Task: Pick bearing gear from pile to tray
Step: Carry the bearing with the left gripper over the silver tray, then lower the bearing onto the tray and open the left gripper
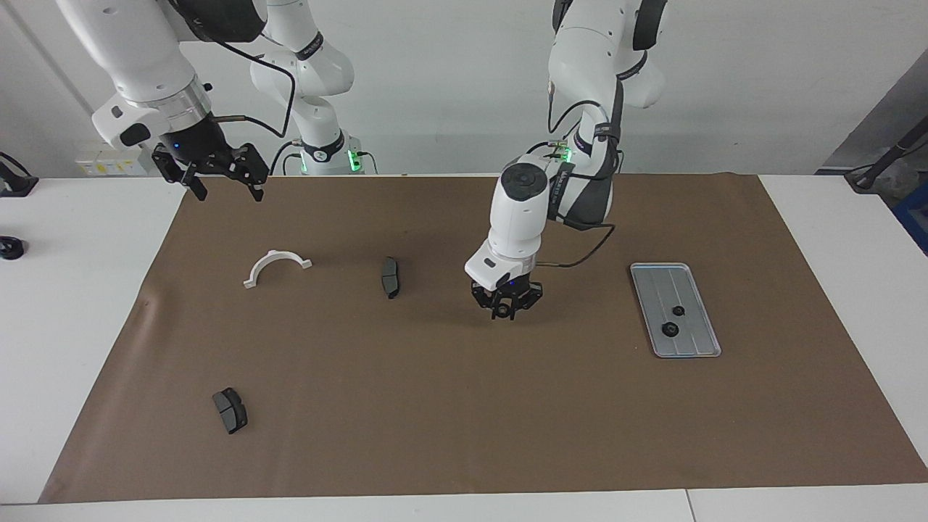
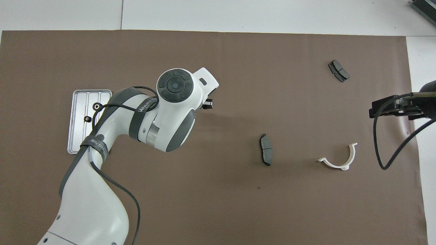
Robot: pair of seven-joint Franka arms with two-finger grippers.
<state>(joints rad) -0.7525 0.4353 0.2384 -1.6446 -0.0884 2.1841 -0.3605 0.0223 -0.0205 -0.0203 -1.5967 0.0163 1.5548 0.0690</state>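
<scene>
On the brown-papered counter [image 1: 464, 406] my left end effector [image 1: 504, 312] pinches a small black round ring [image 1: 502, 314], next carry it to the flat silver-grey metal tray [image 1: 656, 286]; right end effector [image 1: 217, 177] waits wide open.

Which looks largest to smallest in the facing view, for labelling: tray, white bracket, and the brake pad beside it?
1. tray
2. white bracket
3. brake pad

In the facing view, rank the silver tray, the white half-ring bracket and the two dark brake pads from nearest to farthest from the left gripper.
From the left gripper:
1. Dark grey brake pad, mid-table.
2. Silver-grey ridged metal tray, at the left arm's end.
3. White half-ring bracket, toward the right arm's end.
4. Second dark brake pad, farthest from the robots.
</scene>
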